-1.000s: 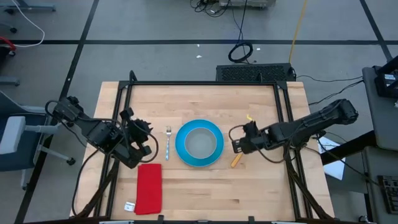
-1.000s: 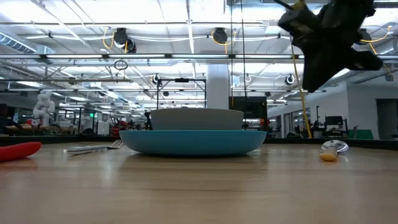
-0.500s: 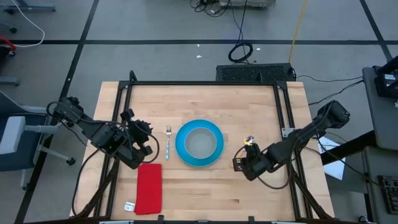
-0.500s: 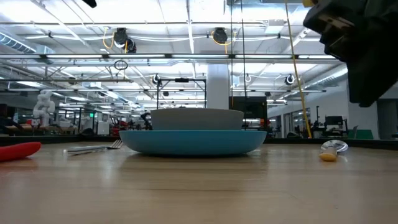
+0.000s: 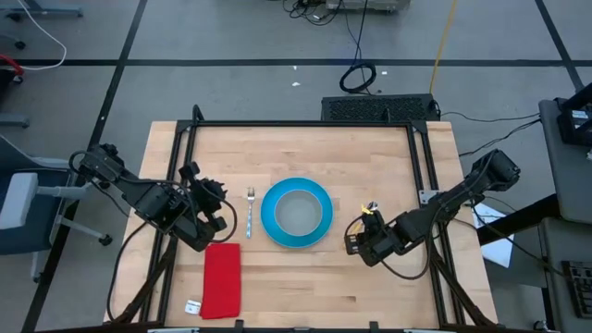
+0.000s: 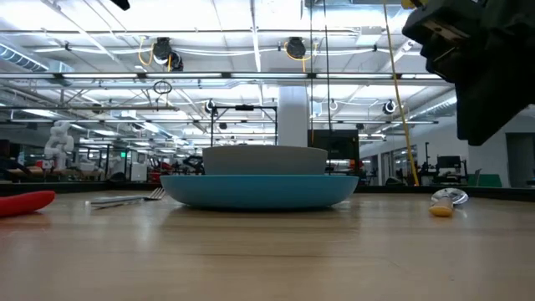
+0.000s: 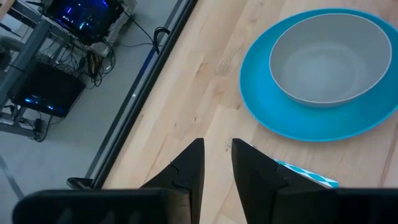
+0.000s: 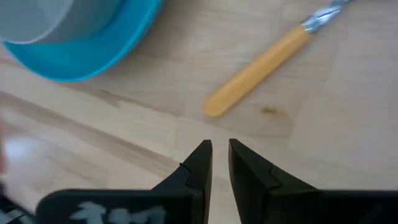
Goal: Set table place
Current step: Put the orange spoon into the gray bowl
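Observation:
The blue plate (image 5: pixel 270 222) lies at the table's middle with the grey bowl (image 5: pixel 298 211) standing in it; the two fill the low view's centre (image 6: pixel 259 191). The silver fork (image 5: pixel 250 211) lies flat left of the plate. The orange-handled spoon (image 8: pixel 258 65) lies flat right of the plate (image 6: pixel 443 203); in the high view my right gripper covers it. My right gripper (image 8: pixel 220 146) hovers slightly open above the table just near of the spoon's handle end, touching nothing. My left gripper (image 7: pixel 216 146) waits partly open left of the fork (image 5: pixel 220 208).
A folded red cloth (image 5: pixel 222 279) lies near the table's near-left corner, with a small white tag (image 5: pixel 192 307) beside it. Black frame rails (image 5: pixel 305 124) run along the table's edges. Bare wood shows between the plate and the near edge.
My right gripper has moved from beside the plate's right rim toward the table's near edge, passing over the spoon, and now hangs over the handle's near end. In the low view it has swung right and grown larger. The spoon, plate, bowl and fork have stayed in place.

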Available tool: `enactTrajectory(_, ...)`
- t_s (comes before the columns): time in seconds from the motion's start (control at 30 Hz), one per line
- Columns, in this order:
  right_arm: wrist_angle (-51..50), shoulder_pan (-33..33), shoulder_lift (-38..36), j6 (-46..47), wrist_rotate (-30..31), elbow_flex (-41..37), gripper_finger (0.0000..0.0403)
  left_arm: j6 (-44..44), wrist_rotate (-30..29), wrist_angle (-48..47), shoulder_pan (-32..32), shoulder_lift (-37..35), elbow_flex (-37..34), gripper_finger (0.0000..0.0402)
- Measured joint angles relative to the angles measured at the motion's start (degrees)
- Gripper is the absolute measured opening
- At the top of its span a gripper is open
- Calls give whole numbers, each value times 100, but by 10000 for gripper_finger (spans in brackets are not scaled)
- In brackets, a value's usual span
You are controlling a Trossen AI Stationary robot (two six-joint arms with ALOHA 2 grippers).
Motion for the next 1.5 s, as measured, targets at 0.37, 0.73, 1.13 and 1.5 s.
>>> enactTrajectory(0.37,1428,-59,0,-1381,4,2,45,50,0,0,0,0,2,88)
enactTrajectory(0.73,2587,-87,-2,-3058,118,2,45,51,-2,0,0,0,7,88)
enactTrajectory(1.13,2347,-232,-2,-266,116,1,45,45,-7,0,0,0,7,88)
enactTrajectory(1.5,1685,-460,-18,727,-41,112,45,356,-1,0,-4,0,7,88)
